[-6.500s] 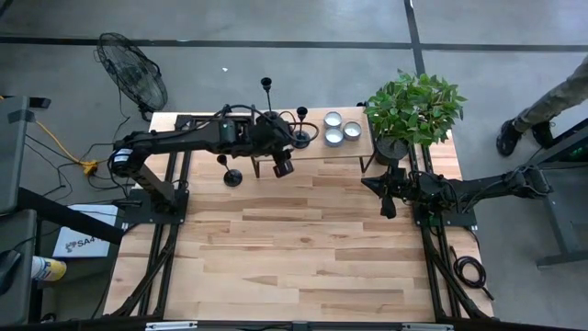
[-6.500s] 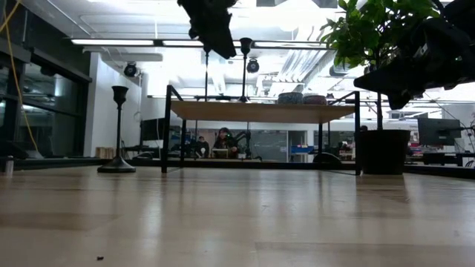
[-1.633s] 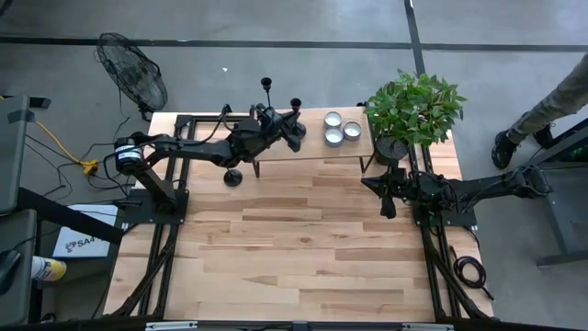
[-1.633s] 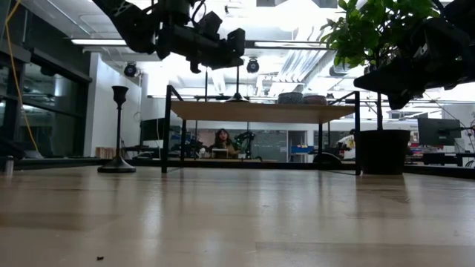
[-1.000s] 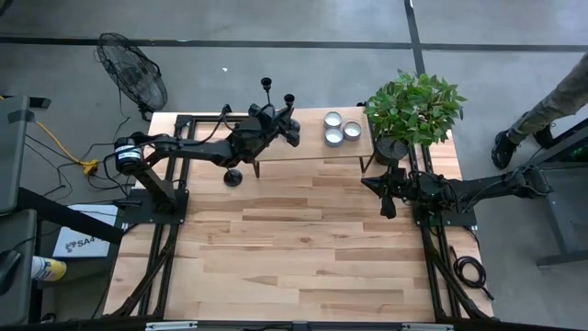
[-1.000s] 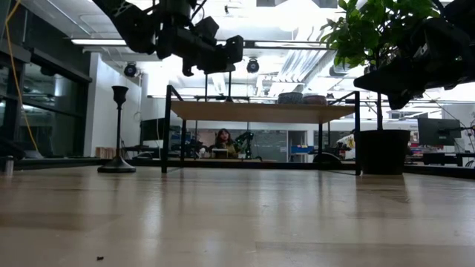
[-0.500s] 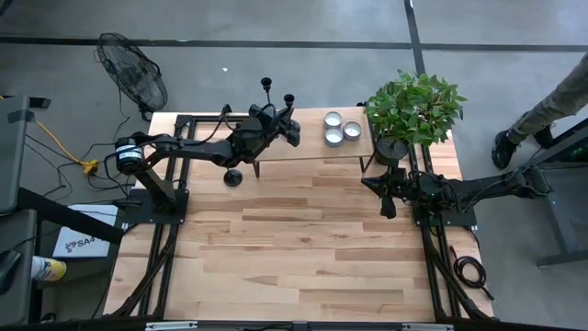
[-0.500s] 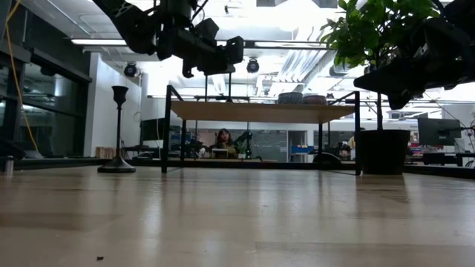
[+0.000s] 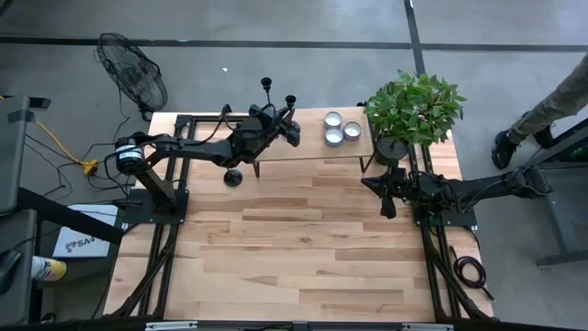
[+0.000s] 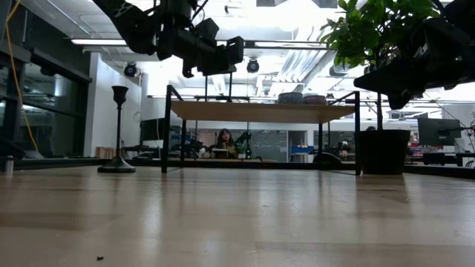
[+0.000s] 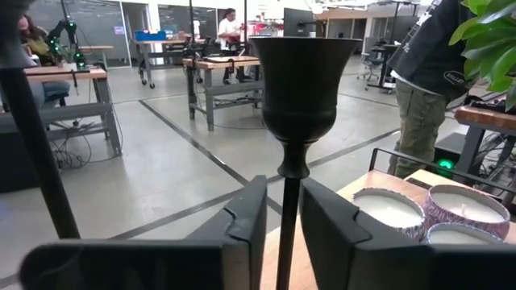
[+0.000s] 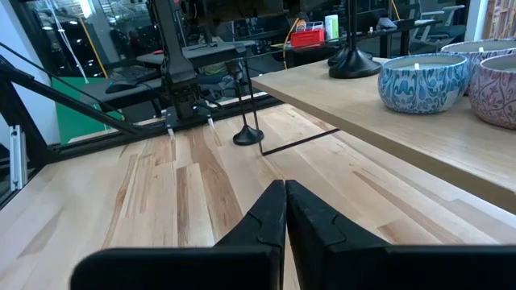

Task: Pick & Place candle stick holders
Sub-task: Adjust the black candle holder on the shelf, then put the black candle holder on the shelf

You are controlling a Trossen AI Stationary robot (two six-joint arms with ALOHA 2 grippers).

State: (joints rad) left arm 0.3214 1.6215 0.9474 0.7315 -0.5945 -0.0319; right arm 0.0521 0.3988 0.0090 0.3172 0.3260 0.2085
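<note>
Three black candle stick holders, each with thin stem, round domed base, small cup top. All placed relative to the small raised shelf (image 9: 317, 147) at the table's back.

Tallest holder (image 9: 265, 85): upright on the shelf's left end, cup top poking out near the shelf's back edge.

Second holder (image 11: 300, 89): upright on the shelf just right of the tallest one, cup at (image 9: 289, 99); its stem stands in the gap between the left fingers (image 11: 242, 221), contact unclear.

Third holder (image 10: 119, 130): upright down on the table, off the shelf, just left-front of the shelf's left legs; base at (image 9: 233, 177).
</note>
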